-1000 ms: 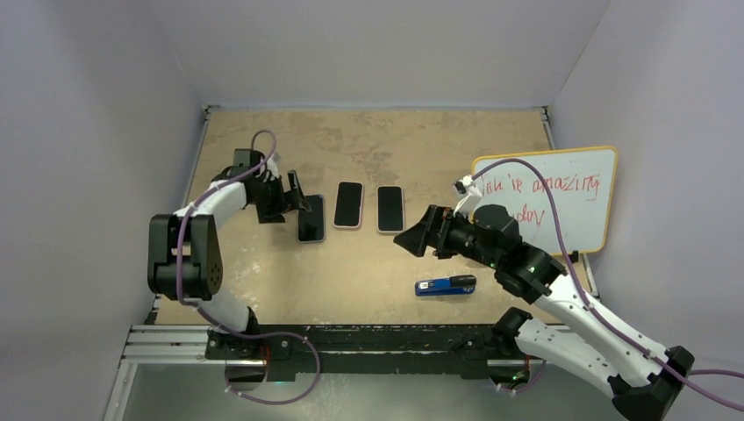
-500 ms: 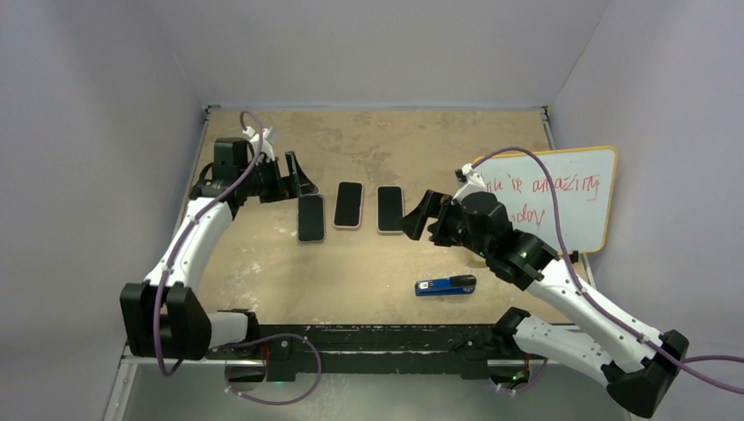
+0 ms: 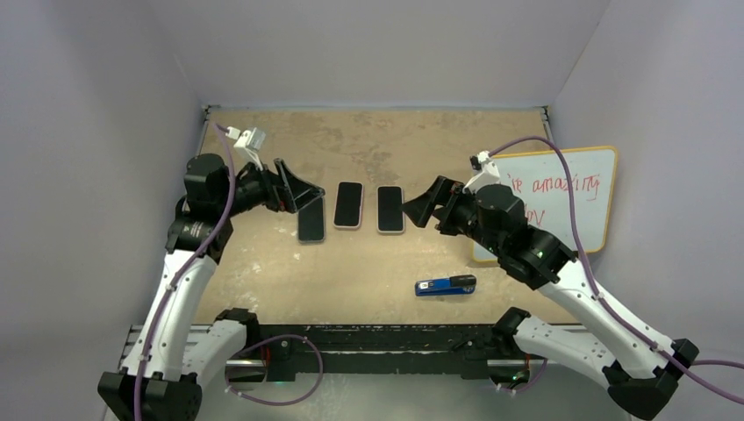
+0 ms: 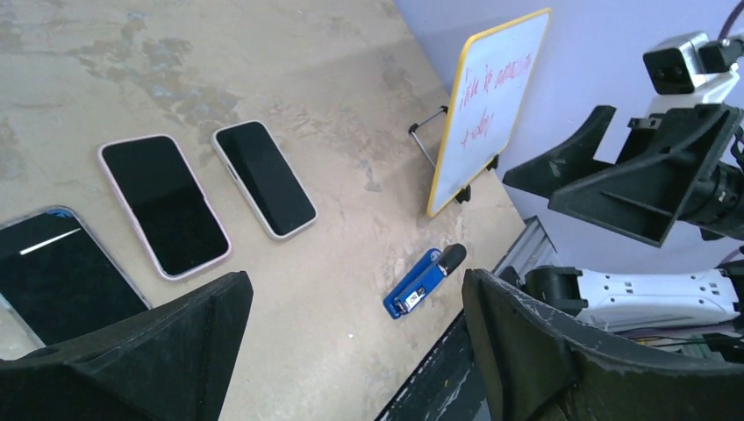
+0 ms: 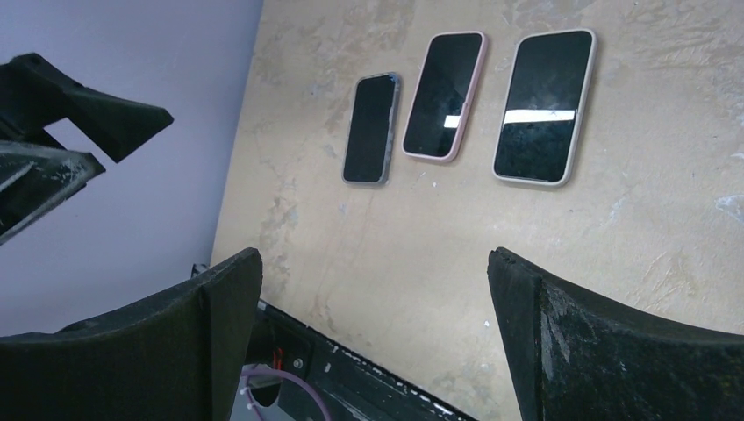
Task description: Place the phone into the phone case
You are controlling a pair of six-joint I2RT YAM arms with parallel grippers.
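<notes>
Three phones lie face up in a row mid-table: a dark one with a clear rim (image 3: 311, 218), one with a pink rim (image 3: 348, 204) and one with a white rim (image 3: 390, 209). I cannot tell which rim is a case with a phone in it. My left gripper (image 3: 303, 190) is open and empty, raised just left of the clear-rimmed phone (image 4: 61, 281). My right gripper (image 3: 419, 203) is open and empty, raised just right of the white-rimmed phone (image 5: 544, 106). The pink-rimmed phone (image 5: 443, 95) and the clear-rimmed phone (image 5: 370, 129) show in the right wrist view.
A blue tool with a black end (image 3: 446, 285) lies near the front edge, right of centre. A yellow-framed whiteboard (image 3: 548, 197) with red writing stands at the right edge. Grey walls close in the table on three sides.
The left arm has lifted and drawn back from the clear-rimmed phone, its base link swinging down. The right arm has risen and moved a little further from me. Both grippers stay open; the phones have not moved.
</notes>
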